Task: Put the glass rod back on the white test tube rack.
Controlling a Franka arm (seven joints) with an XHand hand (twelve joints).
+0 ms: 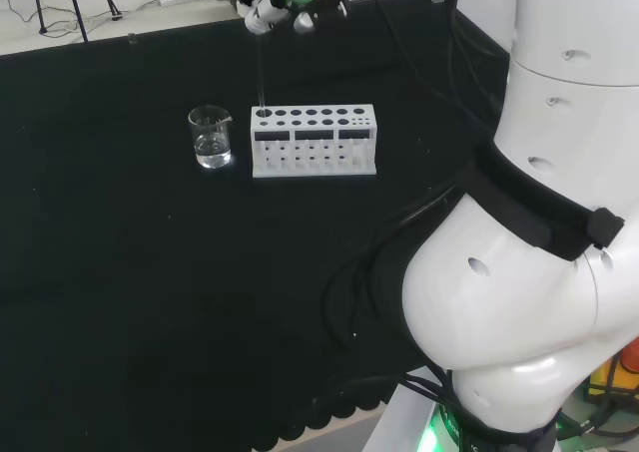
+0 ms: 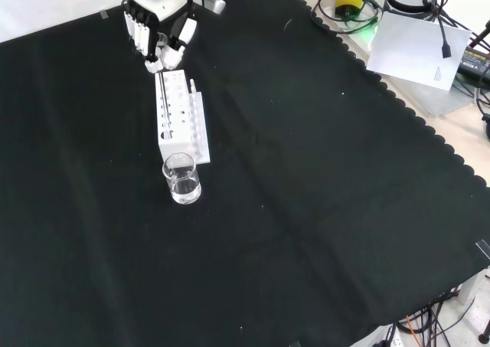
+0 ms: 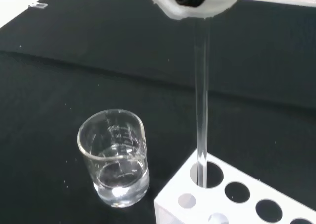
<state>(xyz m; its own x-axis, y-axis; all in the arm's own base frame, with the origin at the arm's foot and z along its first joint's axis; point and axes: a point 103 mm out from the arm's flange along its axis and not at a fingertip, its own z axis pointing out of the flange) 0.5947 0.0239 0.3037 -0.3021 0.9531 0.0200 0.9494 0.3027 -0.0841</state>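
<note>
One glass rod (image 3: 201, 105) stands upright, its lower end inside a corner hole of the one white test tube rack (image 1: 314, 141). The hand (image 2: 159, 27) above has its fingers curled around the rod's top. One glass beaker (image 1: 211, 137) holding clear liquid stands just beside the rack on the black-clothed table (image 2: 321, 209).

In the head view, bare cloth (image 1: 150, 272) surrounds the rack (image 1: 314, 141); only the beaker (image 1: 211, 137) crowds its left end.
</note>
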